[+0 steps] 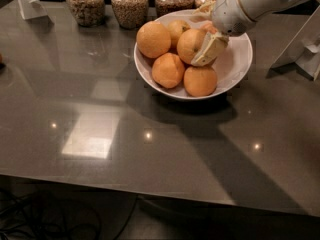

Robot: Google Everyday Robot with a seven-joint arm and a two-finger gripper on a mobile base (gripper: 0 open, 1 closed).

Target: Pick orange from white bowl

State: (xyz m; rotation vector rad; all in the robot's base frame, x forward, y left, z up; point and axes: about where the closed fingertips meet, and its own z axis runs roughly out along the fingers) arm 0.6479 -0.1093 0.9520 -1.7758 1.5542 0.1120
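Note:
The white bowl (236,66) stands at the back middle of the dark table and holds several oranges. The orange (190,43) with a small dark dot lies in the middle of the bowl, to the right of the biggest orange (153,39). A paler, smaller one (178,28) lies behind it, and two more lie in front (168,70) (200,80). My gripper (206,43) reaches in from the upper right and sits down in the bowl, right against the dotted orange's right side. The arm hides part of the bowl's back.
Several glass jars of grains (129,6) stand in a row behind the bowl. A white stand (29,3) is at the back left, and another white frame (302,46) is at the right. The table's front edge (150,191) runs across the bottom.

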